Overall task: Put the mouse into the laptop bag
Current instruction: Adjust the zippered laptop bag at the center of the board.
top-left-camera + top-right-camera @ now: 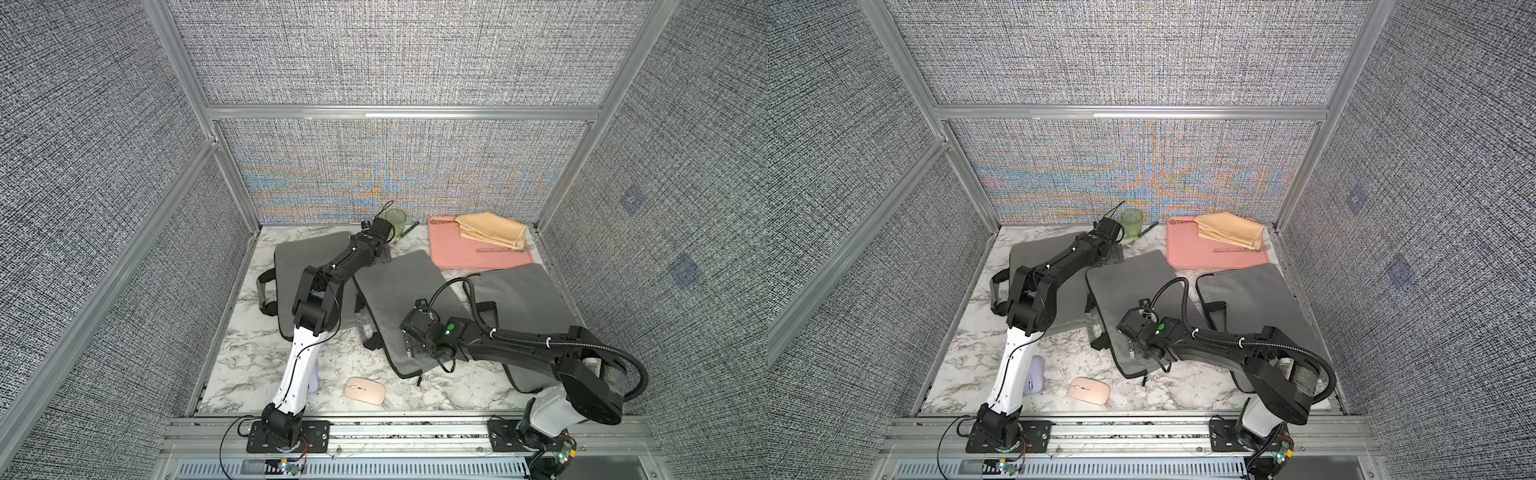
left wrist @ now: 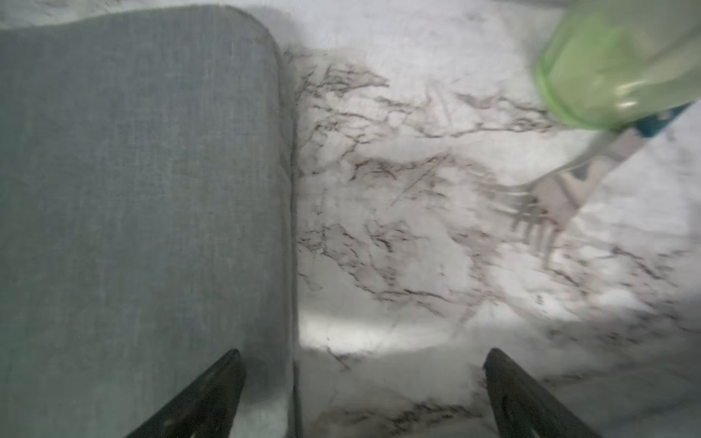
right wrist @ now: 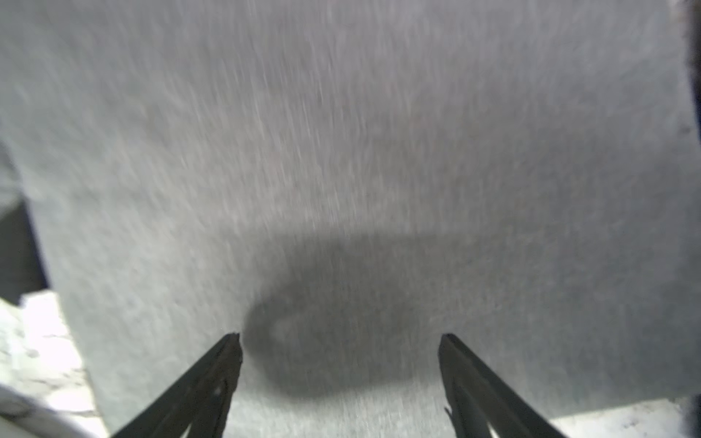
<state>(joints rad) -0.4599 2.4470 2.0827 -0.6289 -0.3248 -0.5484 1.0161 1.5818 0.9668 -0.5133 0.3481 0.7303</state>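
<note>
A pink mouse [image 1: 365, 390] [image 1: 1089, 390] lies on the marble table near the front edge, with nothing touching it. Three grey laptop bags lie flat: left bag [image 1: 299, 257], middle bag [image 1: 399, 286] [image 1: 1129, 282], right bag [image 1: 528, 295]. My right gripper [image 1: 409, 348] [image 3: 339, 335] hovers open over the front part of the middle bag [image 3: 341, 151], nothing between its fingers. My left gripper [image 1: 384, 251] [image 2: 364, 352] is open at the back, astride the far corner edge of the left bag [image 2: 144, 189], holding nothing.
A pale lilac mouse [image 1: 1034, 374] sits half hidden behind the left arm. A green cup [image 1: 395, 222] [image 2: 614, 68] and a fork lie near the left gripper. A pink tray [image 1: 457, 253] with a yellow cloth [image 1: 492, 230] is back right.
</note>
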